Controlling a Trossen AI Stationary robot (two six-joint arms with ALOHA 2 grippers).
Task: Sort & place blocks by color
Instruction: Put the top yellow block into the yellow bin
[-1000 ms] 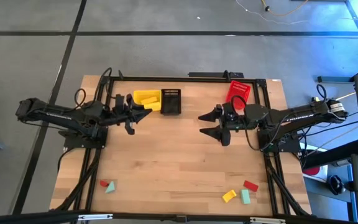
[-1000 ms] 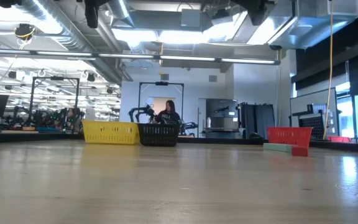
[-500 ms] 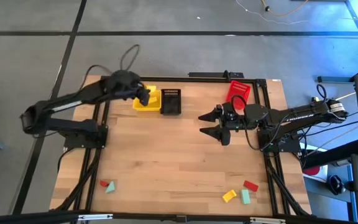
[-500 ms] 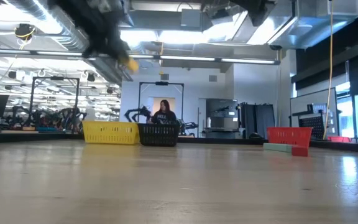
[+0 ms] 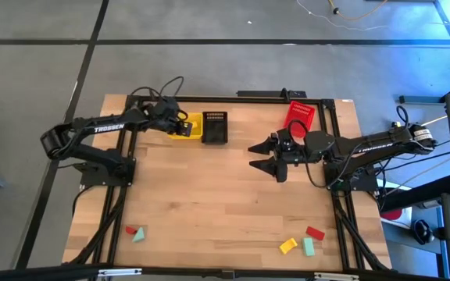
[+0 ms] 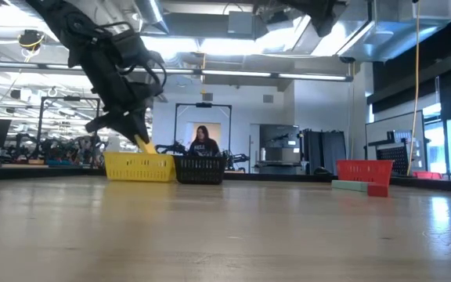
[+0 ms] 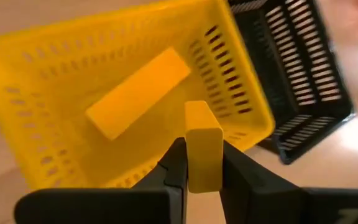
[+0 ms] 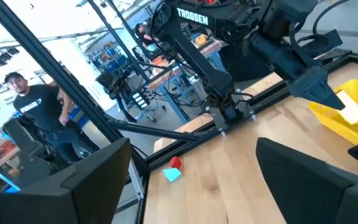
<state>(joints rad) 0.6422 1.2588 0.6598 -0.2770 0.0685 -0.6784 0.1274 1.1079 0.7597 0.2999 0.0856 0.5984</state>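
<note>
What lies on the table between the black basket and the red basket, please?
Only bare wood in the high view: the black basket and red basket have no blocks between them; the open right tool hangs nearer the front.

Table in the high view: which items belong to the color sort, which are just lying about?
Job:
yellow block in left gripper
yellow block in basket
yellow basket
black basket
red basket
loose blocks at the near edge

Lying about:
cables on the floor

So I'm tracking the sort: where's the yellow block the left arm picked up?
The left gripper holds the yellow block just above the yellow basket, at the table's far left beside the black basket.
</note>
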